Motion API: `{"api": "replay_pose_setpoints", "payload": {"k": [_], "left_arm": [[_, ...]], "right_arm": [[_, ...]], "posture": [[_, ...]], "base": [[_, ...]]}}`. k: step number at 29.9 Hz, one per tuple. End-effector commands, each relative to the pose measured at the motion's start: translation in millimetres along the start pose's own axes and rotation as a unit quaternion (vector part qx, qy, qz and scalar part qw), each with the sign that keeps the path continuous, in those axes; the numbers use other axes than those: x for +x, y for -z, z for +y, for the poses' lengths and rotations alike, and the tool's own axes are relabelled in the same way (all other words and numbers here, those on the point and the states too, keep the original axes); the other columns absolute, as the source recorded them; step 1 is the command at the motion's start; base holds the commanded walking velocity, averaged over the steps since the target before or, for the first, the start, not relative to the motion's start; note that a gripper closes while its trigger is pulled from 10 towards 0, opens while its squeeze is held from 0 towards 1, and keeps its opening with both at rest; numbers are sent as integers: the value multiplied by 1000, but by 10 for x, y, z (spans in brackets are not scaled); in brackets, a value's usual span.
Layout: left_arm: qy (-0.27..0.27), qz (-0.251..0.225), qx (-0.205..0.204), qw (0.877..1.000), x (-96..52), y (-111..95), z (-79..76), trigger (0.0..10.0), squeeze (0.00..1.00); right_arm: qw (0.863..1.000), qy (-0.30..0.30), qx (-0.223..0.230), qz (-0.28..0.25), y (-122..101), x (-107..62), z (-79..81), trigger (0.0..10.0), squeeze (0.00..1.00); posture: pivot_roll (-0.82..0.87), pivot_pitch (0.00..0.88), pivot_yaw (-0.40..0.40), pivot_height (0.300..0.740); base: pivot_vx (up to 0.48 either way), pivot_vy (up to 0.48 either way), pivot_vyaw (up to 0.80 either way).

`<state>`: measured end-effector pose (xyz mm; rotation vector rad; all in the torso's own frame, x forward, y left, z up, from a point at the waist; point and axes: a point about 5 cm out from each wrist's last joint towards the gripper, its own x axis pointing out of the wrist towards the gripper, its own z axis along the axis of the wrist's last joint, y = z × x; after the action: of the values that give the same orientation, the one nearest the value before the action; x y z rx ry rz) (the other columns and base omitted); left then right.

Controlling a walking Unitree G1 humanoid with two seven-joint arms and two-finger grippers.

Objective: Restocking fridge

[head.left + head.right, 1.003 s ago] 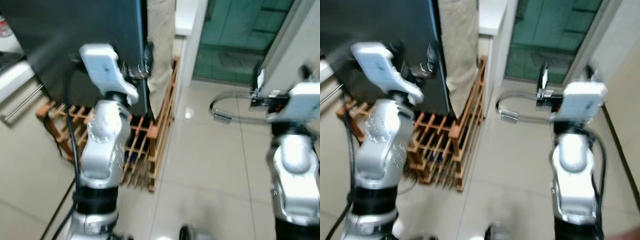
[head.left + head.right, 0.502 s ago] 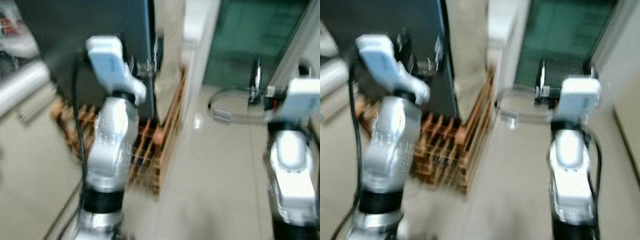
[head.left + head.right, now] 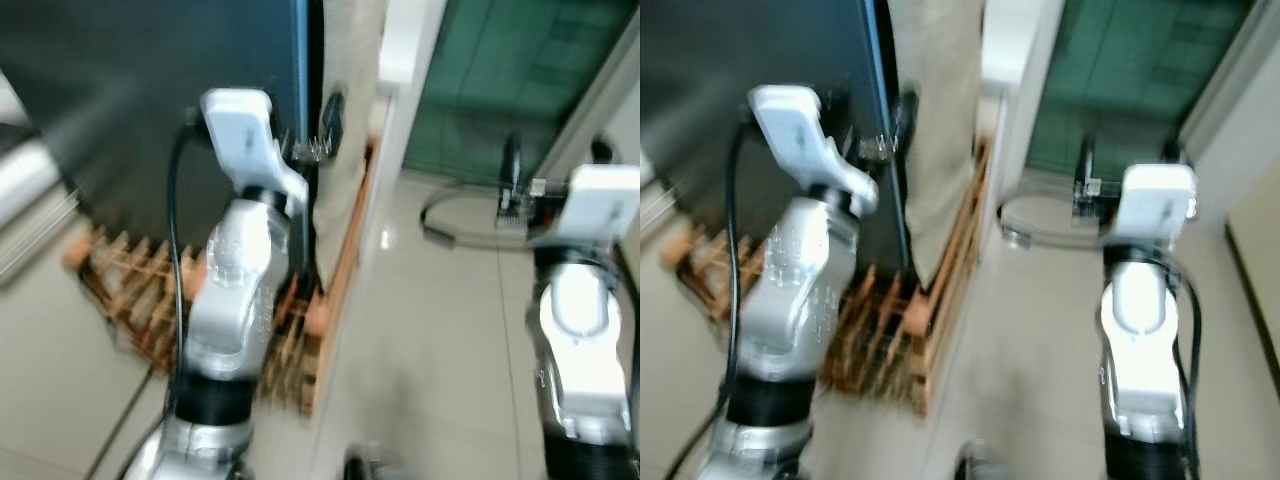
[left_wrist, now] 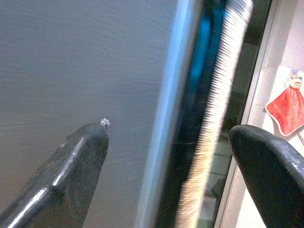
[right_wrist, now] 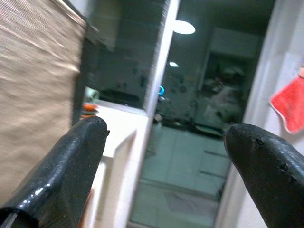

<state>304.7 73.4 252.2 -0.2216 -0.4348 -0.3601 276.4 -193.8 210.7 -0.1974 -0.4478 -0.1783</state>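
From my head, my left arm is raised with its gripper (image 3: 318, 150) at the edge of the dark fridge door (image 3: 150, 90), above a wooden rack (image 3: 135, 295); my right arm is raised over the tiled floor (image 3: 440, 310). My left wrist shows spread fingers (image 4: 78, 161) straddling the door's edge. My right gripper (image 5: 164, 156) is spread, holding nothing.

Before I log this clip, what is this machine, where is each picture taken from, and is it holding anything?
A walking humanoid robot with two silver arms, each ending in a hand of two black fingers. The two wide, blurred pictures come from its head camera, looking down. The left hand, open and empty, faces the edge of the dark grey fridge door. A wooden slatted rack stands on the pale tiled floor beside the door. The right hand, open and empty, points at a doorway. The close pictures come from wrist cameras looking along the fingers.
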Motion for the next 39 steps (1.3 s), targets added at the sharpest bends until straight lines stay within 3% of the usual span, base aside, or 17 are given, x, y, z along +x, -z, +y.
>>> {"api": "replay_pose_setpoints", "payload": {"k": [1, 12, 21, 25, 26, 28, 39], "left_arm": [[5, 7, -6, 1000, -34, -2, 36, 10000, 0], [15, 39, -7, 999, -104, 89, 33, 10000, 0], [6, 85, 8, 996, -275, 209, 126, 10000, 0], [-49, 113, 16, 992, -240, 303, 234, 10000, 0], [-89, 121, 7, 989, -217, 350, 326, 10000, 0], [-108, 120, -11, 987, -209, 362, 367, 10000, 0], [-58, 98, -24, 993, -277, 226, 276, 10000, 0]], "right_arm": [[1000, 2, 10, 11, 27, -34, -2, 10000, 0], [999, -4, 3, 42, 150, -99, 12, 10000, 0], [999, -20, -2, 49, 198, -129, 33, 10000, 0], [998, -24, 0, 51, 220, -132, 58, 10000, 0], [998, -25, 1, 53, 232, -135, 67, 10000, 0], [998, -25, 2, 55, 245, -140, 65, 10000, 0], [997, -22, -2, 71, 326, -197, 30, 10000, 0]], "posture": [[-132, 46, -14, 740], [-130, 60, -5, 740], [-121, 57, -12, 740], [-118, 53, -12, 740], [-122, 49, -10, 740], [-126, 48, -8, 740], [-125, 58, -5, 740]], "base": [[0, 0, 0], [0, 0, -366], [0, 0, -59], [0, 0, 0], [0, 0, 0], [0, 0, 0], [0, 0, 0]]}}
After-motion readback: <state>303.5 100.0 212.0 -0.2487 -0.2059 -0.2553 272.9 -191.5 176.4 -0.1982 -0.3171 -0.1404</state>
